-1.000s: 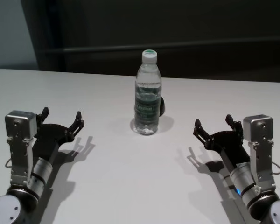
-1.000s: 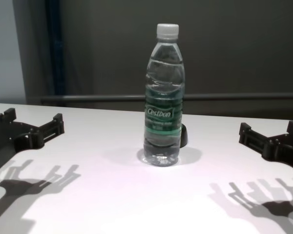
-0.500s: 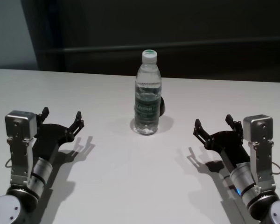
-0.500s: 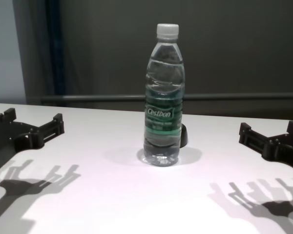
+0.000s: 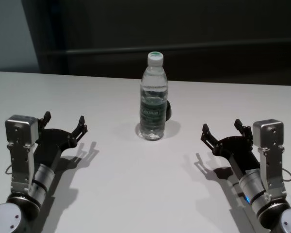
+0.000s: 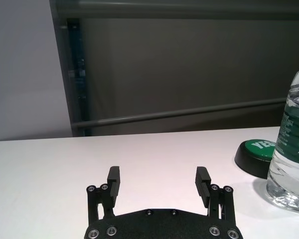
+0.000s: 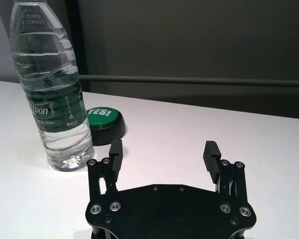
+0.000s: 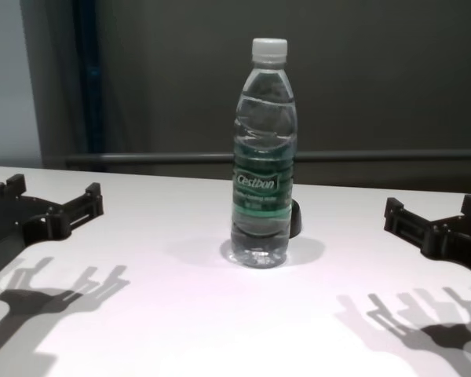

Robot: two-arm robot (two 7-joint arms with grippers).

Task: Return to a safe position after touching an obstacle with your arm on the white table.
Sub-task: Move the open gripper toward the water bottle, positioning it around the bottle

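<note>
on the white table (image 5: 111, 194), mid-width and toward the far side: water bottle (image 5: 153, 97), upright, clear, white cap, dark green label band around the middle. touched by neither arm.

just behind the bottle, partly hidden in head and chest views: low black-and-green button (image 7: 104, 121), green top with white lettering, close to the bottle's base; touching or not, cannot tell.

near the left edge, well apart from the bottle: left gripper (image 5: 64, 124), low over the tabletop, fingers spread wide with nothing between them, shadow thrown on the white surface beside it.

near the right edge, likewise well apart from the bottle: right gripper (image 5: 221, 128), low over the tabletop, fingers spread wide, holding nothing, pointing toward the far side.

behind the table: dark wall with a horizontal rail (image 8: 392, 155).
</note>
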